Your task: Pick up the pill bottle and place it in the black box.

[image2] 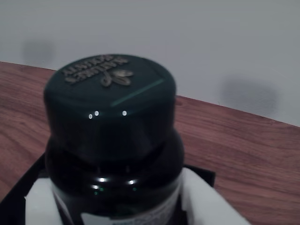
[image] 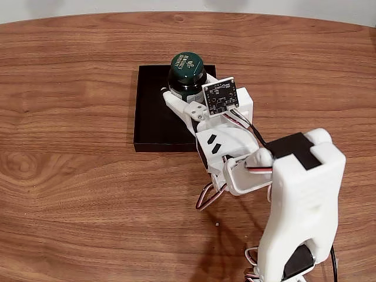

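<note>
Arm reaching out over the black box (image: 154,114), bottle in its grip.

White gripper (image: 183,94) is clamping the pill bottle (image: 187,71) upright over the box's far right corner; whether it is touching the floor, cannot tell. Wood-grain table (image: 70,176) is lying under everything, pale wall (image2: 225,42) standing behind.

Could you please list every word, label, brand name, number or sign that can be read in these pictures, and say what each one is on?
Raised lettering with a leaf emblem on the dark green screw cap of the dark green pill bottle: "NATURE'S BOUNTY".
White paper label on that bottle: print too dark and cut off to read.
Small black circuit board on the white gripper: markings too small to read.
</note>
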Tool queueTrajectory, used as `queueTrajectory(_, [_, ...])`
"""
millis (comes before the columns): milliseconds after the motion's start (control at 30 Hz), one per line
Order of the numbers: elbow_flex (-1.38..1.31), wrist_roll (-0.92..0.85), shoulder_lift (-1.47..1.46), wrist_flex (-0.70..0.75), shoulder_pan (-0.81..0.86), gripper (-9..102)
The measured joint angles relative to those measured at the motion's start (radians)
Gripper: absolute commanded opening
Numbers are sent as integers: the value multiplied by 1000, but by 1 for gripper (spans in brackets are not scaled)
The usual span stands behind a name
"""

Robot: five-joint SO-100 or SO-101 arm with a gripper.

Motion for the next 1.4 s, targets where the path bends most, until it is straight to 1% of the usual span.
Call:
queueTrajectory(500, [-41,0,-55,-20,14,24])
queueTrajectory(667, [-58,0,-81,-43,14,29])
queueTrajectory(933, [-72,0,-118,-60,26,43])
queueTrajectory(1133, [-72,0,-118,-60,21,48])
queueTrajectory(1400, [5,0,-112,-58,21,49])
